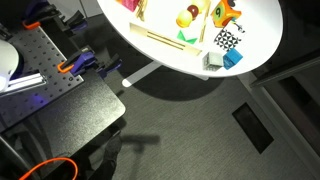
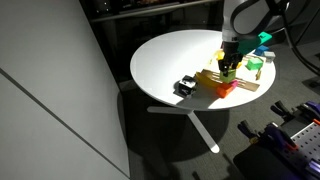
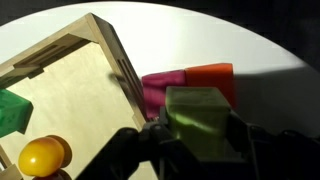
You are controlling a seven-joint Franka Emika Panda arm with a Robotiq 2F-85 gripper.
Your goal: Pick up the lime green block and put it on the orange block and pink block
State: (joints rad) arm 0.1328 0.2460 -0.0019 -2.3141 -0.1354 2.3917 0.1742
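In the wrist view my gripper (image 3: 197, 140) is shut on the lime green block (image 3: 198, 118) and holds it just above and in front of the pink block (image 3: 160, 90) and the orange block (image 3: 212, 78), which lie side by side on the white table next to a wooden tray (image 3: 70, 80). In an exterior view the gripper (image 2: 230, 68) hangs over the tray area (image 2: 228, 84) on the round table. In an exterior view the gripper is out of frame; the tray (image 1: 165, 38) shows with blocks around it on the table.
The wooden tray holds a green piece (image 3: 12, 110) and a round yellow piece (image 3: 42, 156). A checkered block (image 1: 227, 40), a blue block (image 1: 233, 59) and a black-and-white block (image 2: 184, 88) lie on the round white table (image 2: 170, 60). Equipment stands on the floor around it.
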